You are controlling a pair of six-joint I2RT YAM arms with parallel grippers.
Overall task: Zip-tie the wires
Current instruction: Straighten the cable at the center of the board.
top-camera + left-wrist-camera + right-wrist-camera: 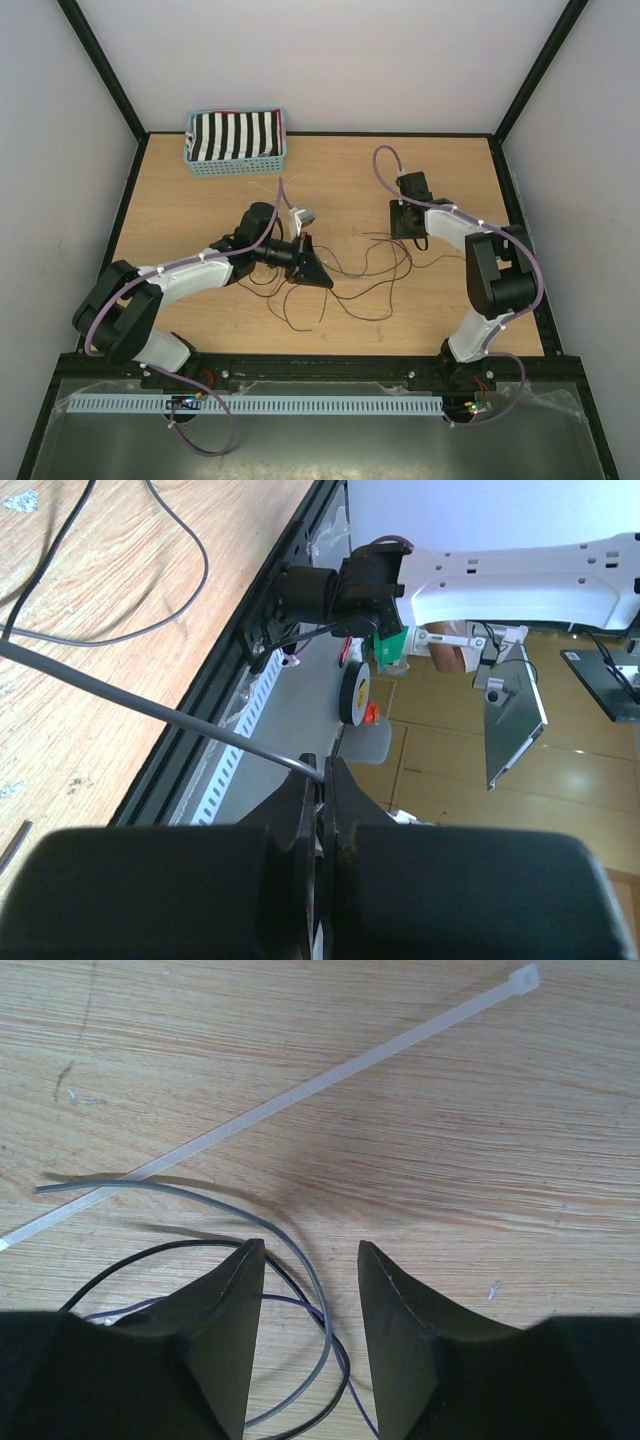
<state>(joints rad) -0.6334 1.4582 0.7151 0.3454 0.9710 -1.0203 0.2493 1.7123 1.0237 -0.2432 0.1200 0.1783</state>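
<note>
The wires (365, 272) lie in loose dark loops across the middle of the wooden table. My left gripper (320, 278) sits at their left end. In the left wrist view it (327, 765) is shut on a grey wire (150, 707) that runs up from the table into the jaw tips. My right gripper (408, 228) points down at the wires' right end. In the right wrist view it (311, 1250) stands open just above the table, with grey (326, 1331), black and purple strands curving between its fingers. A white zip tie (330, 1073) lies flat and slantwise just beyond the fingertips.
A blue basket (196, 165) holding black-and-white striped cloth stands at the back left. A black rail (320, 368) runs along the table's near edge, with a perforated white strip below it. A roll of black tape (352, 693) sits beyond that edge.
</note>
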